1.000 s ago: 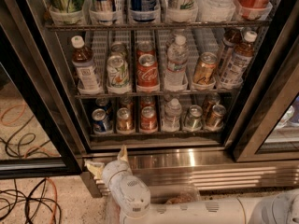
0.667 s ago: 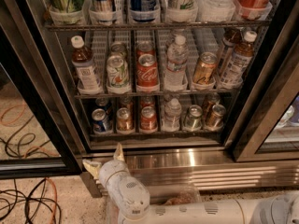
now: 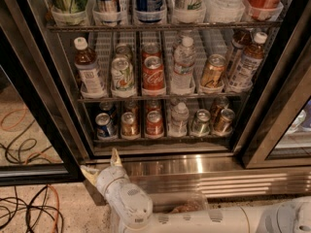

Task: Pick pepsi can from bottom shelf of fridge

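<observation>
The pepsi can point(image 3: 103, 125), blue with a silver top, stands at the left end of the bottom shelf point(image 3: 165, 141) of the fridge point(image 3: 43, 96). A gold-brown can point(image 3: 129, 124) is right beside it, then a red can point(image 3: 154, 123). My gripper point(image 3: 103, 165) is below and in front of the shelf, at the steel base, almost straight under the pepsi can. Its two pale fingers point(image 3: 115, 157) point up toward the shelf and are spread apart, with nothing between them. The white arm point(image 3: 194, 220) runs off to the lower right.
A water bottle point(image 3: 180, 120) and other cans fill the right half of the bottom shelf. The rack above holds bottles and a Coca-Cola can point(image 3: 153, 75). The steel slatted base point(image 3: 218, 176) lies below. Cables point(image 3: 29, 208) cross the floor at the left.
My gripper has shifted slightly to the left along the steel base. The cans and bottles have not moved.
</observation>
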